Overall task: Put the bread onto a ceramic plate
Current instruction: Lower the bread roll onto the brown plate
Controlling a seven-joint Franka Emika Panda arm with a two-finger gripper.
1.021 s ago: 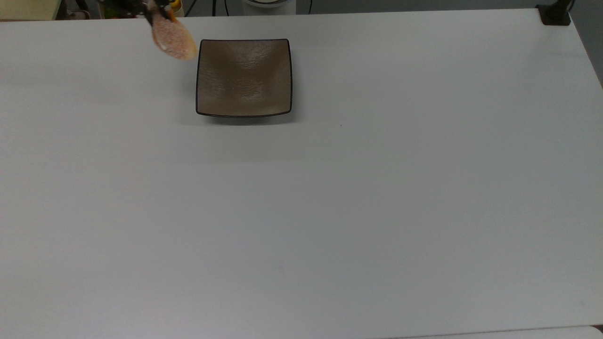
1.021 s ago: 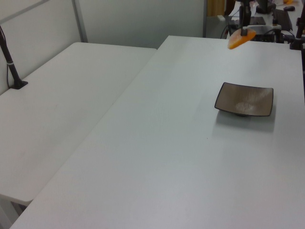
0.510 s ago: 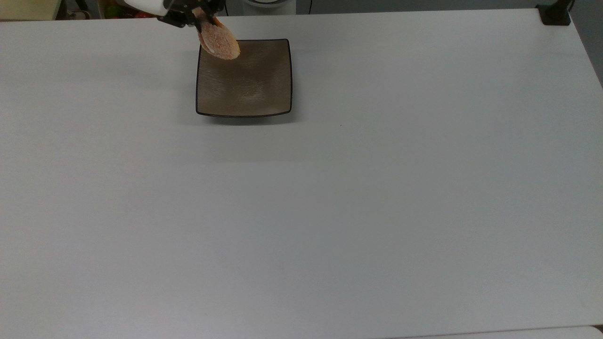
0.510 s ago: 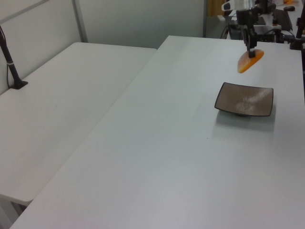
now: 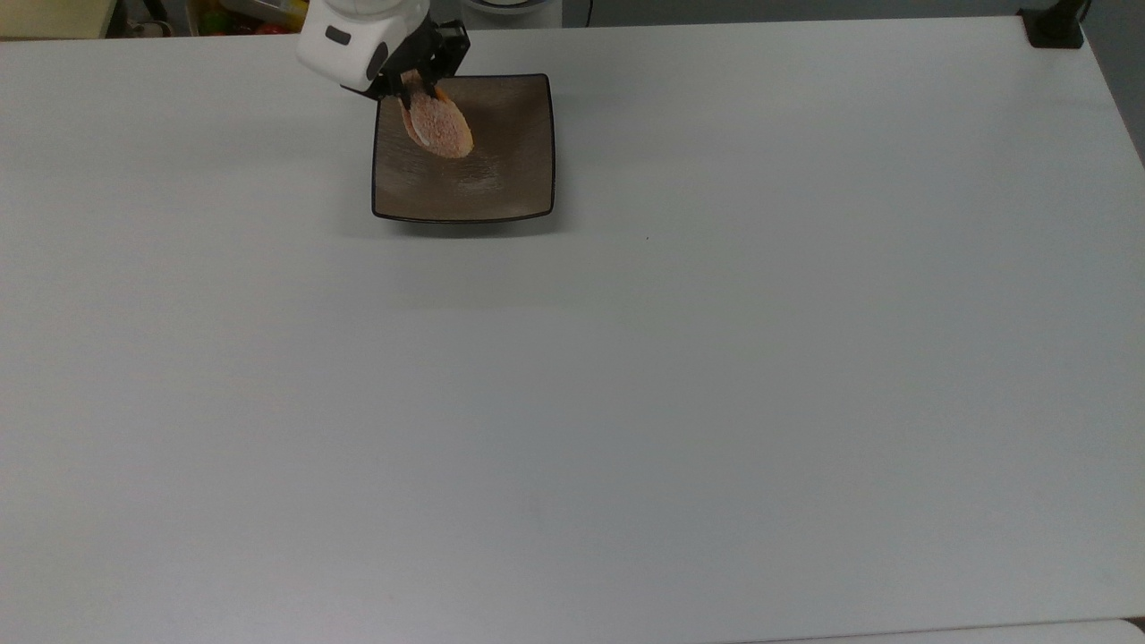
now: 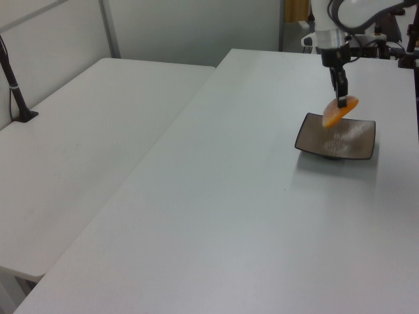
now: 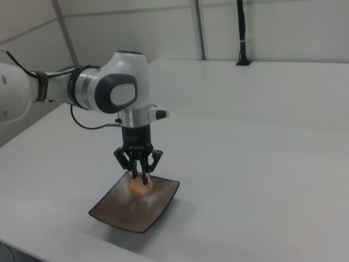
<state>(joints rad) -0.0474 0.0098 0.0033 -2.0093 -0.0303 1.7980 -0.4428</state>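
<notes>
The claw point(image 7: 144, 176) is pinching the bread point(image 5: 439, 127) by its upper end, dangling it tilted above the plate's point(image 5: 501, 183) eleven o'clock corner in the top view, on the white bench point(image 5: 716, 358).

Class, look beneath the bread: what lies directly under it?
The ceramic plate lies under the bread, which hangs tilted from the end effector. The plate patch beneath it is covered in the top view.

The hand point(image 5: 428, 88) carried the bread point(image 5: 439, 126) — now over the ceramic plate point(image 5: 510, 174).
</notes>
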